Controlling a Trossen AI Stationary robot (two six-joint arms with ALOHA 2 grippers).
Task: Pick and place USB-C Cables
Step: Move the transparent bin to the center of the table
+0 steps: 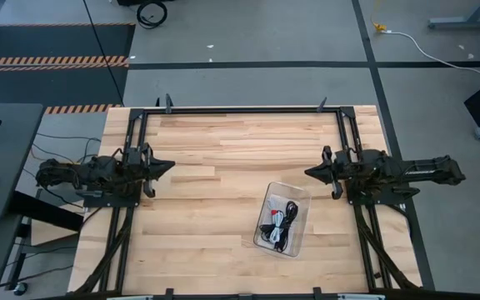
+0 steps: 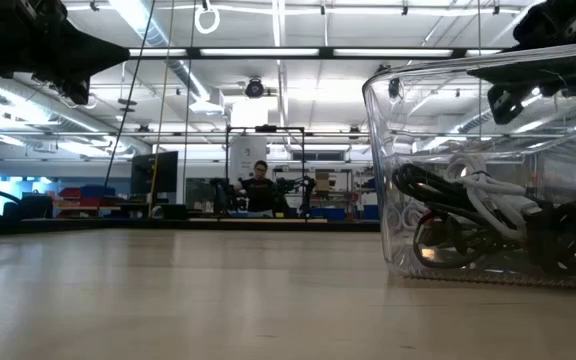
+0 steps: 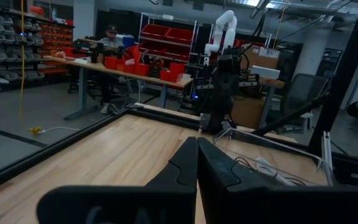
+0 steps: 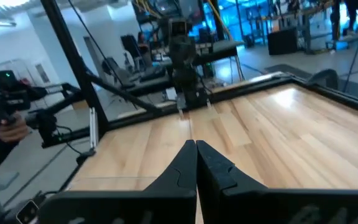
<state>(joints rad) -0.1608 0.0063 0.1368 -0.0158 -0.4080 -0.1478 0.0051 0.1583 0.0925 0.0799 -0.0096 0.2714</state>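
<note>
A pale wooden counter (image 1: 223, 167) seen from above, edged by a black metal frame. Two dark robot arms rest at its sides, facing each other across the bare middle.

The left gripper (image 1: 167, 167) sits at the counter's left edge with its jaws closed, tips pressed together and holding nothing. The right gripper (image 1: 311, 173) sits at the right edge, its jaws likewise closed and empty. Each wrist camera shows its own closed jaws with the opposite arm across the wood.

The USB-C Cables (image 1: 279, 223) lie together in a clear plastic bin (image 1: 301, 197) on the near right part of the counter, just near and left of the right gripper but not touching it. The bundles are coiled, black and white, with a touch of red.

From counter height the bin fills the right side, with cables heaped at its bottom. A person (image 2: 259, 186) sits far back in the workshop.
</note>
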